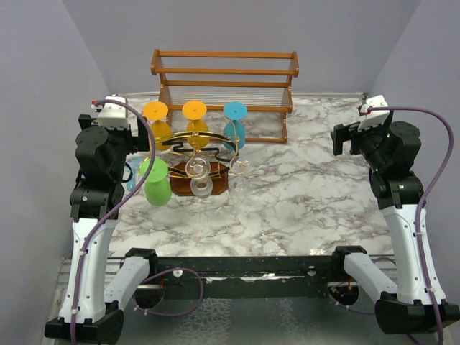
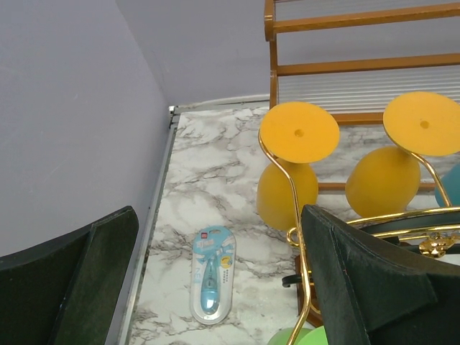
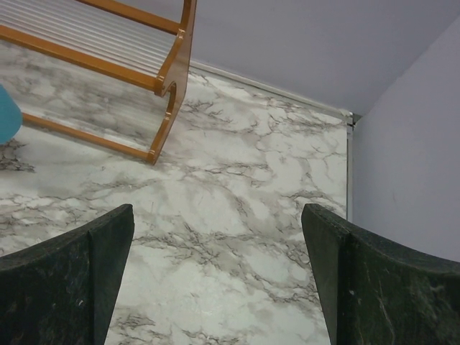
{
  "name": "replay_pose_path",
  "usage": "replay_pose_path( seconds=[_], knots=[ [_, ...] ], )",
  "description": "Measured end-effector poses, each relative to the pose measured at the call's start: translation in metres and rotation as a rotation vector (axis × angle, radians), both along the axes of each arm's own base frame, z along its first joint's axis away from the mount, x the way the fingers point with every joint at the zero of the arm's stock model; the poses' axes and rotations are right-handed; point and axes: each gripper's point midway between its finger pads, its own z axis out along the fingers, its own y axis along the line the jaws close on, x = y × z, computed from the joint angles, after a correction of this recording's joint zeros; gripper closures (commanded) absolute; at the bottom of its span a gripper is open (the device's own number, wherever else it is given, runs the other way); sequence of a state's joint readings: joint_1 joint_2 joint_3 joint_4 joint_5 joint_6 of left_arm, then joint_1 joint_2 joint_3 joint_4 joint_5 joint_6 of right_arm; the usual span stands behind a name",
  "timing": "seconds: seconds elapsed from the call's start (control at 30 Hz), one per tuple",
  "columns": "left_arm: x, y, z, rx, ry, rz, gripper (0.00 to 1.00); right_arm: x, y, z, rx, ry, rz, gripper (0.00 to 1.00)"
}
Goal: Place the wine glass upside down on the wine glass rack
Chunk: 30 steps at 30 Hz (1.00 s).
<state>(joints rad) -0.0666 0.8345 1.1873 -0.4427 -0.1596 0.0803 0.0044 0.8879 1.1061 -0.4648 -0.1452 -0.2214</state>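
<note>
Overhead view of a marble-patterned table (image 1: 302,194). The wine glass rack (image 1: 190,141), gold and black wire on a dark base, stands left of centre, in front of a wooden shelf (image 1: 224,72). 2 yellow glasses (image 1: 156,131), 1 teal glass (image 1: 234,131) and 2 clear glasses (image 1: 200,189) hang on it, foot up. A green wine glass (image 1: 157,188) hangs inverted at the rack's lower left. The left end effector (image 2: 219,215), at frame left, and the right end effector (image 3: 217,212), at far right, are both spread wide and empty, apart from the rack. We judge that nothing is left to place: the green glass already hangs on the rack beside its neighbours, and no loop is free.
</note>
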Motion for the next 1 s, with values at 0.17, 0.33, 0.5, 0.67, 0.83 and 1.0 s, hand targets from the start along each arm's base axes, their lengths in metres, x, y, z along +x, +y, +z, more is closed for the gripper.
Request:
replay_pose_path(
  seconds=[0.17,0.33,0.5,0.67,0.83,1.0],
  knots=[
    [0.0017,-0.0023,-0.0017,-0.002,0.006,-0.012,0.01,-0.0005,0.0021,-0.001,0.005,0.006,0.015,0.0],
    [0.0067,-0.0033,-0.0036,-0.005,0.022,-0.016,0.01,-0.0009,0.0045,-0.0018,0.007,0.01,0.029,0.0],
    [0.0095,-0.0042,-0.0061,-0.008,0.035,-0.019,0.01,-0.001,0.006,-0.0035,0.008,0.018,0.037,0.0],
    [0.0088,-0.0047,-0.0065,-0.009,0.042,-0.023,0.01,-0.0023,0.0067,-0.0056,0.009,0.03,0.041,0.0],
    [0.0076,-0.0037,-0.0048,-0.01,0.037,-0.021,0.01,-0.0028,0.0081,-0.0046,0.011,0.031,0.049,0.0],
    [0.0069,-0.0035,-0.0039,-0.01,0.034,-0.02,0.01,-0.003,0.0079,-0.0034,0.01,0.031,0.049,0.0]
  ],
)
